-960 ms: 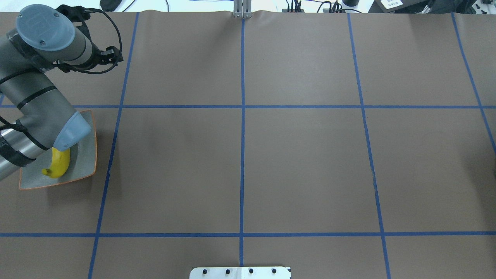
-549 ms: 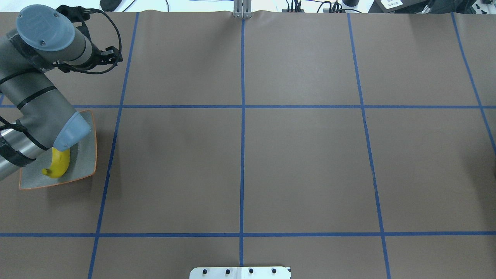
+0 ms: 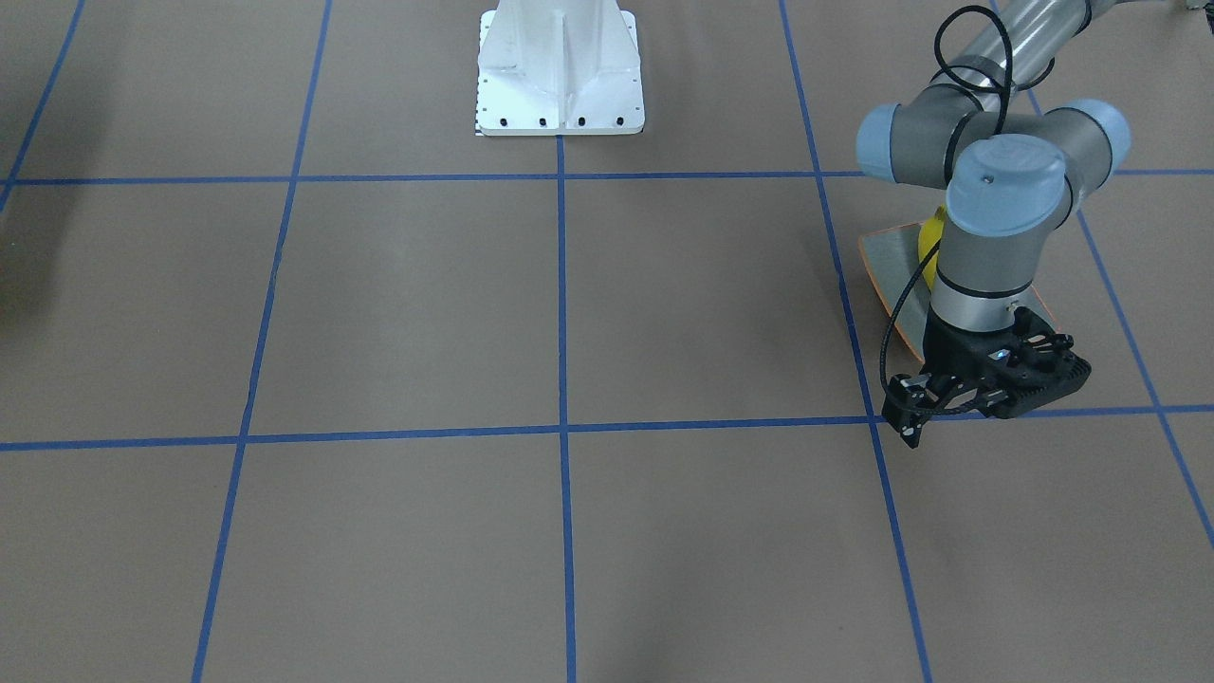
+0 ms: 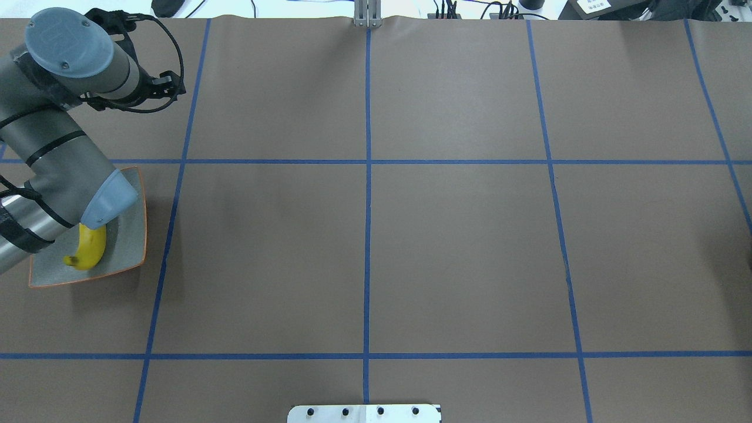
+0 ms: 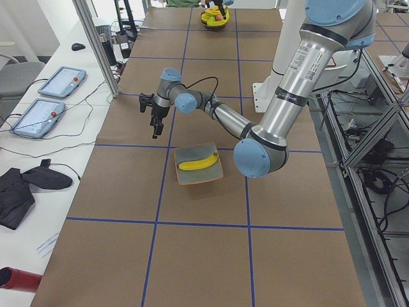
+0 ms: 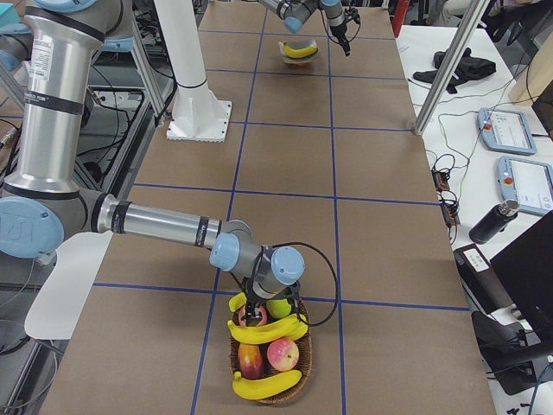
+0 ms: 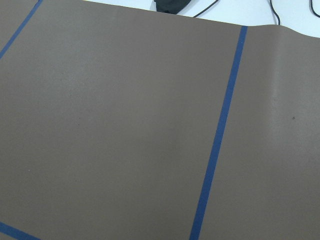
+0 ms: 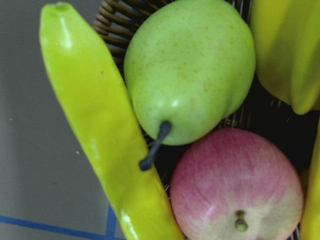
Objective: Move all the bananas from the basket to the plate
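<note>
Grey arms (image 4: 56, 155), blue joint caps (image 4: 61, 36), white base (image 3: 560, 66)

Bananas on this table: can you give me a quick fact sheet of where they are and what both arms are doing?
Plate: squarish grey-green dish with orange rim, holding one yellow banana
Basket: brown wicker basket with four yellow bananas, red apples, green pear
Left gripper: above brown table, apart from plate, nothing seen in it
Right gripper: low over basket; open
Left to move: four bananas
</note>
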You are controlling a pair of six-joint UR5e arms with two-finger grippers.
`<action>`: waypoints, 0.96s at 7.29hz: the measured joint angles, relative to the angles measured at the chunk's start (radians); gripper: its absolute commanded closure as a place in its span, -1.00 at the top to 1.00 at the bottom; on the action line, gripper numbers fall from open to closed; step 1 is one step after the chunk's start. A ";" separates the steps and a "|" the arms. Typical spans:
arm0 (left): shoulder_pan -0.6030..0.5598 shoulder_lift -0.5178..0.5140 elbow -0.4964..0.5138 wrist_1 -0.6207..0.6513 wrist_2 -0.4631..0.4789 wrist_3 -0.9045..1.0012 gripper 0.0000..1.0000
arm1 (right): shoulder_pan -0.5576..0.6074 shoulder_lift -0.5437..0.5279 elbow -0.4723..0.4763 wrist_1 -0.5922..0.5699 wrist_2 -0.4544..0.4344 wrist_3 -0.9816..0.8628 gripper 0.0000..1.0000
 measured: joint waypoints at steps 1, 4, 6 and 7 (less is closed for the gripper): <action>0.000 0.000 0.000 0.000 0.000 0.000 1.00 | -0.001 0.000 0.001 0.000 0.002 0.000 0.98; 0.000 0.001 0.000 0.000 0.000 -0.001 1.00 | -0.002 -0.002 0.027 -0.007 0.004 0.000 0.98; 0.000 0.001 0.000 0.000 0.000 -0.002 1.00 | -0.002 -0.005 0.041 -0.014 0.004 0.000 0.98; 0.000 0.001 0.000 0.000 0.000 -0.002 1.00 | -0.002 -0.006 0.044 -0.015 0.005 0.000 0.98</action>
